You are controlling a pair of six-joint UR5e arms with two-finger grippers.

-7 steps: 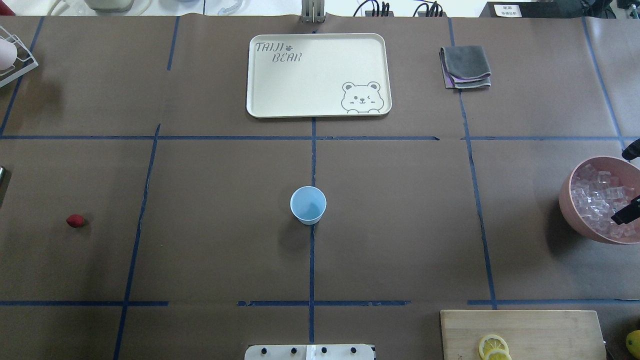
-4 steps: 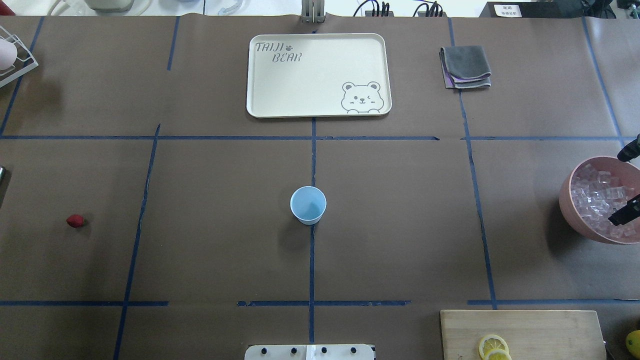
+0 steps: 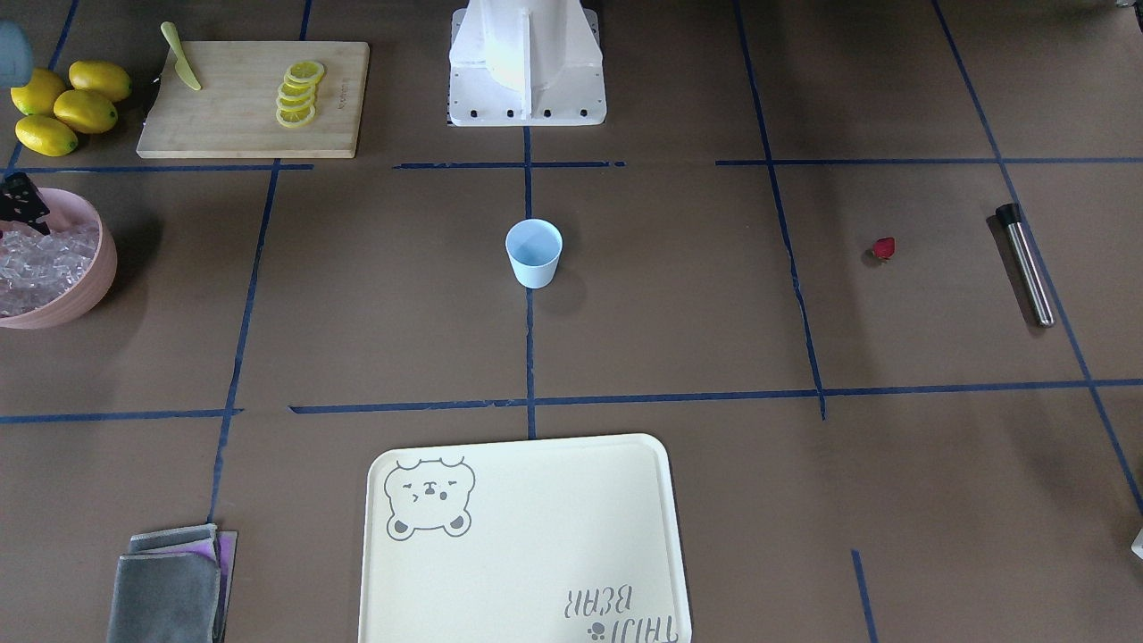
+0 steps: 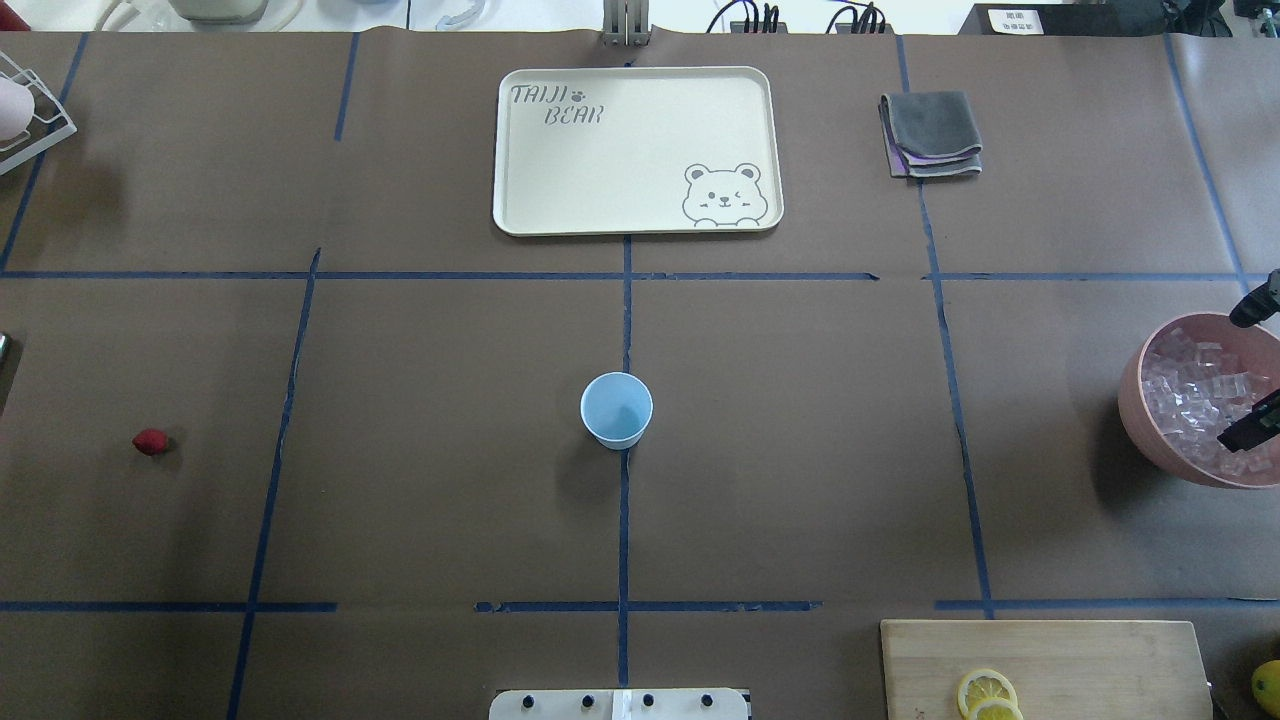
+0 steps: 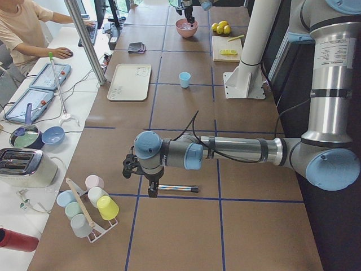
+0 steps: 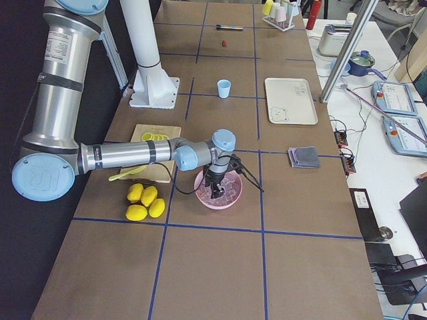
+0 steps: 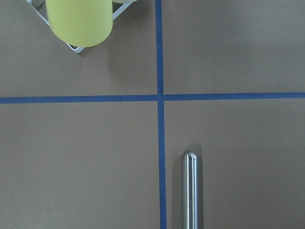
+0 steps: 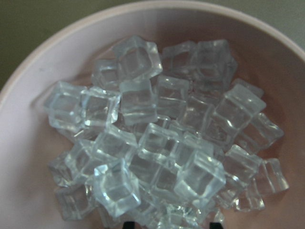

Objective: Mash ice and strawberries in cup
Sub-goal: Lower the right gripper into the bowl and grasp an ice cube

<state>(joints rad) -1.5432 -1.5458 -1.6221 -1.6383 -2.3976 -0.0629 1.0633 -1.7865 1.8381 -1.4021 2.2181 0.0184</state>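
The pale blue cup stands upright and empty at the table's middle. One small red strawberry lies on the table far to the left. The ice fills the pink bowl at the right edge and fills the right wrist view. My right gripper hangs over the bowl, partly closed and closing, its black fingertips still apart above the cubes. My left gripper shows only in the exterior left view, over a steel muddler; I cannot tell if it is open or shut.
A cream bear tray and a folded grey cloth lie at the far side. A cutting board with lemon slices, a knife and whole lemons sit near the bowl. A cup rack stands beyond the muddler.
My right gripper's fingertips have drawn closer together over the ice bowl. The cup and the strawberry have not moved.
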